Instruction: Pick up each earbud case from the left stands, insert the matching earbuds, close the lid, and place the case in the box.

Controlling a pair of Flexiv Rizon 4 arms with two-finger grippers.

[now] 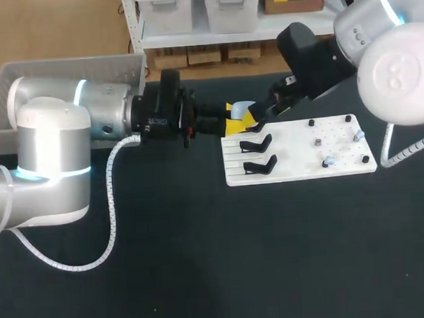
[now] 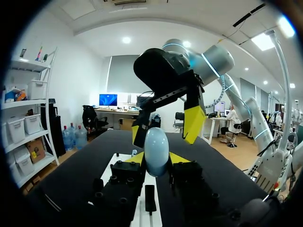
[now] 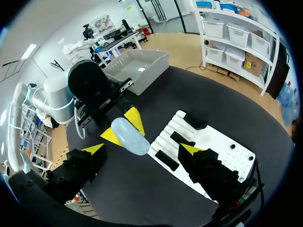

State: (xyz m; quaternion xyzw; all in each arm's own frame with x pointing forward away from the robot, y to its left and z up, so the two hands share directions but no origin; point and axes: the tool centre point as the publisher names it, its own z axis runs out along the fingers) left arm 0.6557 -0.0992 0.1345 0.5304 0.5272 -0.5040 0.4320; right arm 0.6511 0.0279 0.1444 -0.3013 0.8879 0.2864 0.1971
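Reference landmark: white board [image 1: 298, 150], lying on the black surface [image 1: 205, 275].

1. Earbud case [image 2: 156, 149]: pale blue, egg-shaped, lid shut. It is held off the surface just beyond the board's far-left corner and rests on no stand.

2. Left pincer [image 1: 238, 120]: reaches the board's far-left corner from the left. It is clamped on the earbud case, with one yellow tip pressed to each side of the lower half, as the left wrist view confirms.

3. Right pincer [image 3: 143, 150]: comes over the board's far edge to the same corner. Its fingers are spread wide and grip nothing. In the right wrist view the case lies ahead of them, between the two tips, with a gap on each side. In the left wrist view its yellow tips flank the top of the case.

4. Stands [image 1: 258, 143]: three black stands sit on the board's left part, one behind the other, and all are vacant.

5. Small pale pieces [image 1: 327, 160]: seated among black pegs on the board's right part. They are too small to identify with certainty.

6. Grey box [image 1: 63, 74]: on the surface well to the left of the board, at the far side. The left arm hides much of its interior.
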